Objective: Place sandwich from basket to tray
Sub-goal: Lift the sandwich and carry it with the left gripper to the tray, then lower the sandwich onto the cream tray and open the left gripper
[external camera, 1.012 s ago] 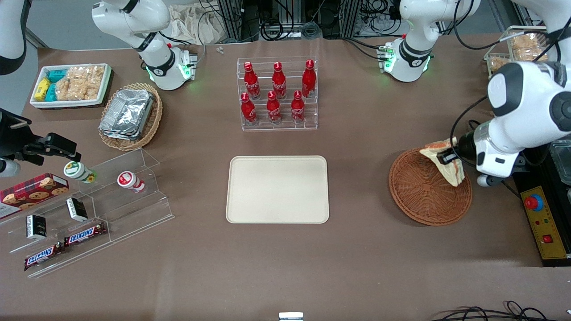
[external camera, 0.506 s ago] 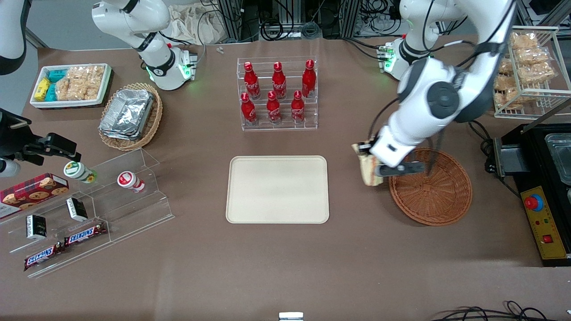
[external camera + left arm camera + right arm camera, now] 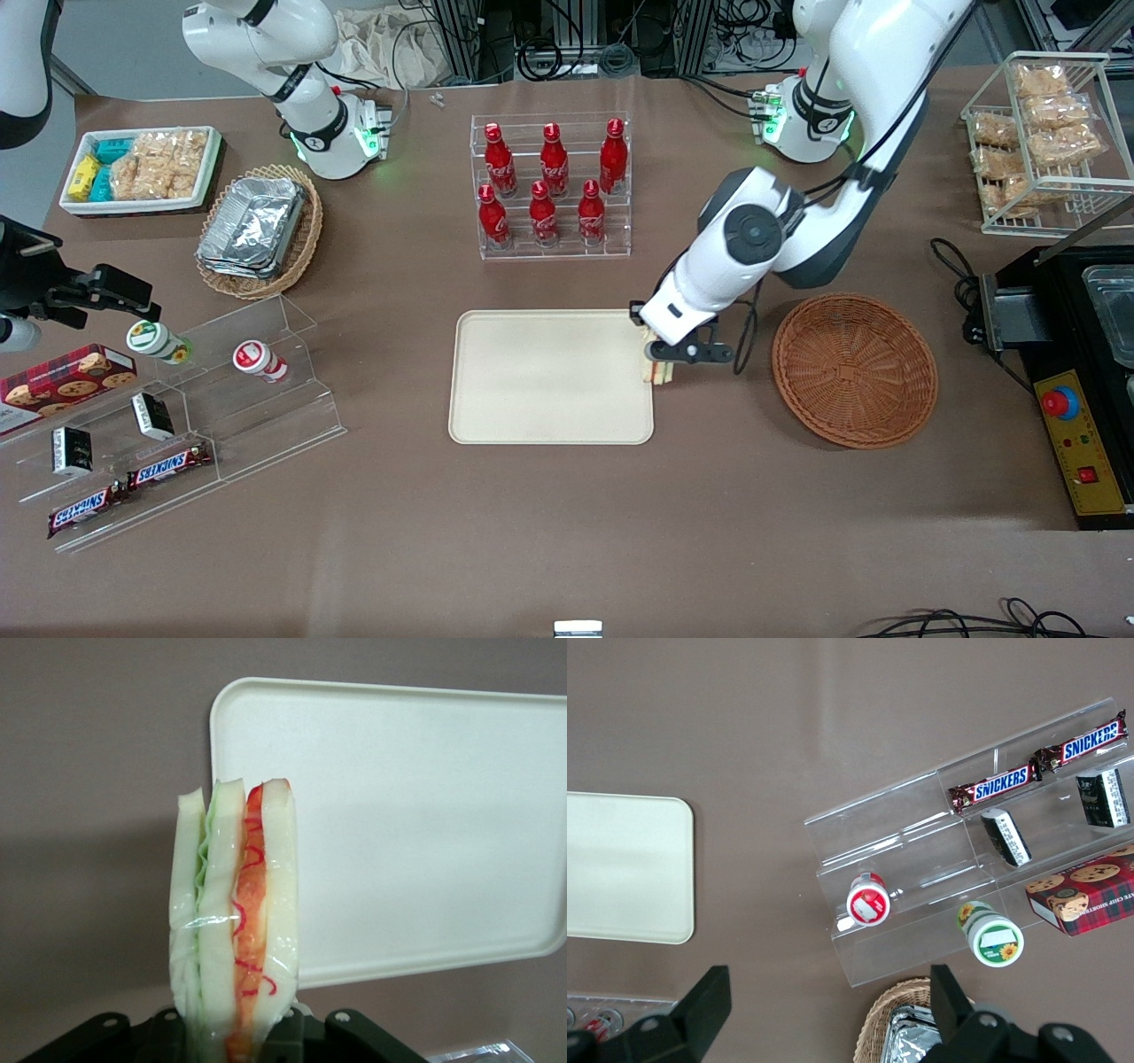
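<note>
One sandwich clamped upright in my end effector, cut edge showing | I hover at the tray edge nearest the basket, now bare | tray's open middle lies toward the parked arm's end of the bench | next: carry inward, then lower.

A: What sits on the brown surface?
B: Tray in the middle, basket beside it toward the working arm's end. Bottle rack farther from the camera.
A: The parked arm's end?
B: Foil basket, snack bin, clear stand.
A: Claw?
B: Over the tray's edge, clamping the sandwich.
</note>
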`<act>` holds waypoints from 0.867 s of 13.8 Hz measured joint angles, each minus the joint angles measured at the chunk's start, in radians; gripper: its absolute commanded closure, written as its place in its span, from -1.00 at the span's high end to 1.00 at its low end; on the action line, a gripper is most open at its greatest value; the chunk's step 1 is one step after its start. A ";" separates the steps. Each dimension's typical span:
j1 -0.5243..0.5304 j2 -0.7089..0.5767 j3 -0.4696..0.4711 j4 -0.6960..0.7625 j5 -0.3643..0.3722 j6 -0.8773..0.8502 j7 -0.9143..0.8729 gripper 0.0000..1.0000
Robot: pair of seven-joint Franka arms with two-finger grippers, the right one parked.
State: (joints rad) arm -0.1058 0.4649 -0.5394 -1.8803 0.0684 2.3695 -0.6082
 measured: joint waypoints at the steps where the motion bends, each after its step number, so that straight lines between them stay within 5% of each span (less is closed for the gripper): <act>1: -0.011 0.050 0.000 0.028 0.049 0.005 -0.033 -1.00; 3: -0.024 0.147 0.000 0.091 0.143 0.008 -0.080 0.24; 5: -0.024 0.213 0.001 0.134 0.197 0.012 -0.088 0.98; 12: -0.024 0.235 0.000 0.157 0.217 0.029 -0.090 0.99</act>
State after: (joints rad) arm -0.1299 0.6997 -0.5394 -1.7235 0.2852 2.3987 -0.6981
